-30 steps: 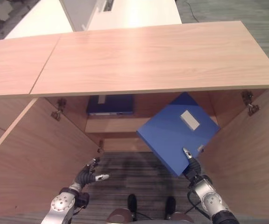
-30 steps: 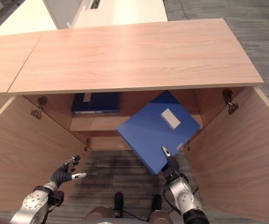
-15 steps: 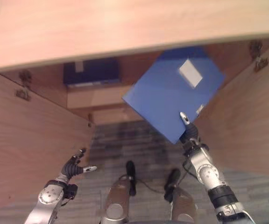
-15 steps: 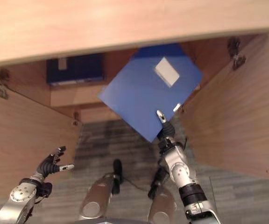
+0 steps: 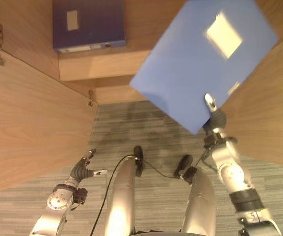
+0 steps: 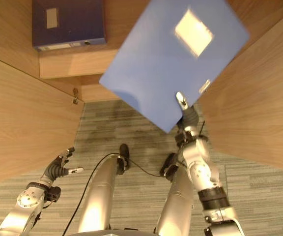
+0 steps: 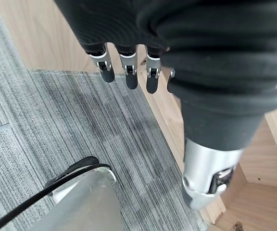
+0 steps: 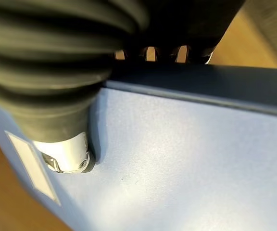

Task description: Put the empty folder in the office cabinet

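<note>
The left hand [image 5: 85, 170] is seen low over the grey carpet [image 5: 146, 132], held empty with fingers loosely extended beside the open left cabinet door [image 5: 28, 118]. The right hand [image 5: 214, 118] is clamped on the lower edge of the light blue folder [image 5: 200, 64], thumb pressed on its face and fingers wrapped behind. A flat, plain cover with a pale label [image 5: 223, 35] is shown, tilted diamond-wise. Compared with a second ago, the folder is moved in toward the cabinet opening. Farther in, a dark blue binder [image 5: 87, 24] lies on the shelf [image 5: 97, 64].
</note>
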